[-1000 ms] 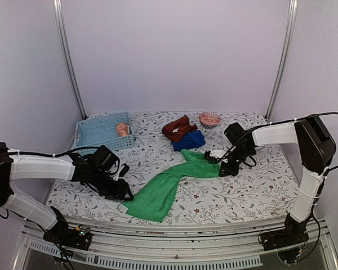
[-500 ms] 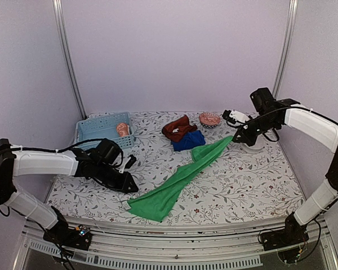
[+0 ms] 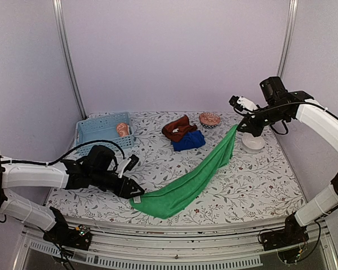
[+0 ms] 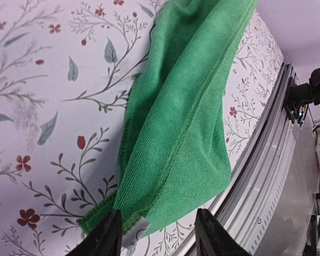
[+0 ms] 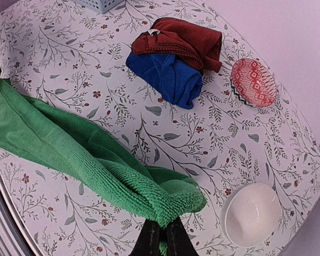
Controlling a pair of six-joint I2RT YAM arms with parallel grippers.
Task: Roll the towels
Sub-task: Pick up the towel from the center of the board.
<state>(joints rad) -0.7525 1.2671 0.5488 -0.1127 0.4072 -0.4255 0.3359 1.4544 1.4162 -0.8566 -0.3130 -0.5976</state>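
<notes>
The right end effector is pinching one end of the green towel aloft at 2 o'clock while the left end effector is hovering part open over its other corner low on the worktop at 7 o'clock, the cloth stretching diagonally between them.

No readable writing is showing anywhere: no words, brands or numbers are coming through in any of the three views. A small white tag is sitting on the corner of the green towel near the left gripper, and another is peeking from the rust-brown towel, but both are looking too small to read. The tablecloth is carrying only a floral print.
</notes>
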